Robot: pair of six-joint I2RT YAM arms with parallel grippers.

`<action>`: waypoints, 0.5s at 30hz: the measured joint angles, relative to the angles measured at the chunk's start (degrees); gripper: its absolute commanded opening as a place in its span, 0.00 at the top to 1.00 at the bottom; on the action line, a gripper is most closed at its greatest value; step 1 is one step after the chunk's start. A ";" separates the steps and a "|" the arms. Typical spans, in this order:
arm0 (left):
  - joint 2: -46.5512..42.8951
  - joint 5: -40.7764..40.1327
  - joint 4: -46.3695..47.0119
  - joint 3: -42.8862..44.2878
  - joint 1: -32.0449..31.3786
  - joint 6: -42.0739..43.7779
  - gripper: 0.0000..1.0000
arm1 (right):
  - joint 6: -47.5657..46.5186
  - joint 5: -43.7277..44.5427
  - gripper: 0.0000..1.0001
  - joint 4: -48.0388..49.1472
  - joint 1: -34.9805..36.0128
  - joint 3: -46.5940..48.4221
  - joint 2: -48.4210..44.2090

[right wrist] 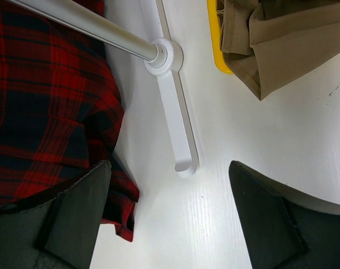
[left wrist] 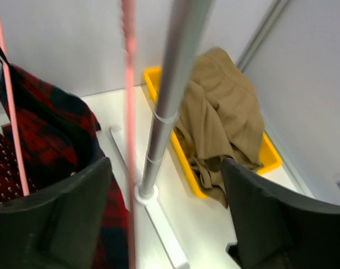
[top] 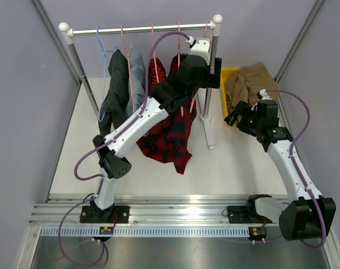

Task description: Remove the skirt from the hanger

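A red plaid skirt (top: pixel 172 137) hangs from a pink hanger (top: pixel 178 33) on the rail, its hem draped on the table. It also shows in the left wrist view (left wrist: pixel 46 134) and the right wrist view (right wrist: pixel 46 101). My left gripper (top: pixel 213 72) is raised by the rail's right end. It is open (left wrist: pixel 165 162), with a blurred pink hanger wire (left wrist: pixel 129 84) and the rack post (left wrist: pixel 170 84) between its fingers, touching neither. My right gripper (top: pixel 235 117) is open and empty (right wrist: pixel 170 165), low over the table right of the skirt's hem.
A yellow bin (top: pixel 228 73) at the back right holds a tan garment (top: pixel 248 81). The rack's white foot (right wrist: pixel 178 129) lies on the table under my right gripper. A dark, a grey and a red dotted garment (top: pixel 155 73) hang further left.
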 measured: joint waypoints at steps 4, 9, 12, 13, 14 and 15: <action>-5.22 -0.35 -3.45 -2.43 -2.32 -0.22 0.01 | 0.09 -0.02 0.07 -0.39 0.00 -0.15 -0.33; -15.23 -1.27 -5.66 -6.21 -3.13 0.98 0.01 | 0.37 -0.02 0.07 -0.72 0.00 -0.59 -2.05; -20.11 -2.69 -6.23 -7.41 -2.82 1.18 0.01 | 0.39 -0.02 0.07 -0.70 0.00 -0.92 -2.86; -21.35 -3.41 -6.25 -7.98 -2.71 1.20 0.01 | 0.39 0.00 0.07 -0.76 0.00 -1.18 -3.21; -22.45 -4.15 -6.25 -8.74 -2.58 1.20 0.01 | 0.39 0.00 0.07 -0.79 0.02 -1.44 -3.52; -23.19 -4.85 -6.29 -9.42 -2.54 1.22 0.01 | 0.39 0.00 0.07 -0.87 0.02 -1.73 -3.82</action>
